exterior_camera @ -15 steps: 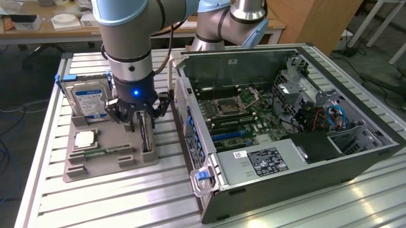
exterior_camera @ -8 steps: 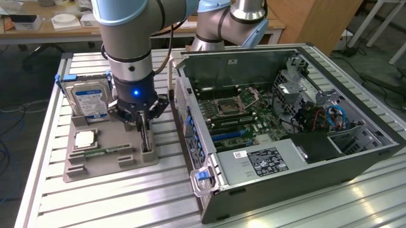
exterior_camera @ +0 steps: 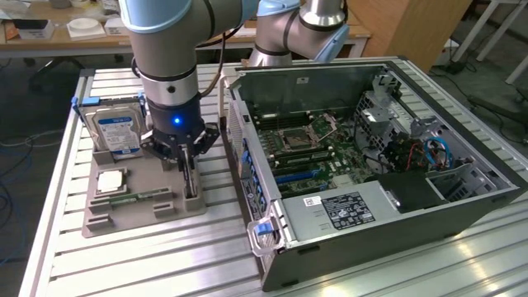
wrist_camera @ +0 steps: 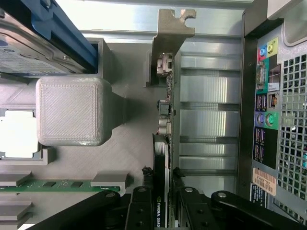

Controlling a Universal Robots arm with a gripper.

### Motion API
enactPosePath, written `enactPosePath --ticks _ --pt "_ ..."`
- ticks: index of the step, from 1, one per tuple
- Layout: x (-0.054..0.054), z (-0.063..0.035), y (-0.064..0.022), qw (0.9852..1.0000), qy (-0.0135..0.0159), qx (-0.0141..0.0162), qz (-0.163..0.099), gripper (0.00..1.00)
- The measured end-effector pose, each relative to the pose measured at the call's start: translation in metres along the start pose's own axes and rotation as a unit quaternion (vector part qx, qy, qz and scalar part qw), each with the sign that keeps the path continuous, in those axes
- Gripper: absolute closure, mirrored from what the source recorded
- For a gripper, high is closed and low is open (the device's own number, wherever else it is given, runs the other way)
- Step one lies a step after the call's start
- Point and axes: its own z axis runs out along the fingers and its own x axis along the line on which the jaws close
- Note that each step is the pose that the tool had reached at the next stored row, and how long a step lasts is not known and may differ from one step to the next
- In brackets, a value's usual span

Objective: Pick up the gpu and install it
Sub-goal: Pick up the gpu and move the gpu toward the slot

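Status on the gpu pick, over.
Gripper shut on gpu top edge. Card upright in gray tray slot, not lifted. Hard drive stands apart on the tray; open case beside it.

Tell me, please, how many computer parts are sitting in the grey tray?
4: the hard drive upright at the far end of the tray, the processor lying flat, the memory stick nearer the camera, the gpu on edge under the gripper. The arm may hide more.
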Motion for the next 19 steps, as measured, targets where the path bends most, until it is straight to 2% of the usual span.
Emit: enactPosePath --ticks 9,14,19 --pt "0.000 -0.0007 0.0001 1.0000 -0.0002 -0.0001 0.000 0.75" --pt "0.000 -0.0109 0.0004 1.0000 0.0000 0.0000 0.000 0.75" --pt "0.000 -0.0263 0.0009 1.0000 0.0000 0.0000 0.000 0.75"
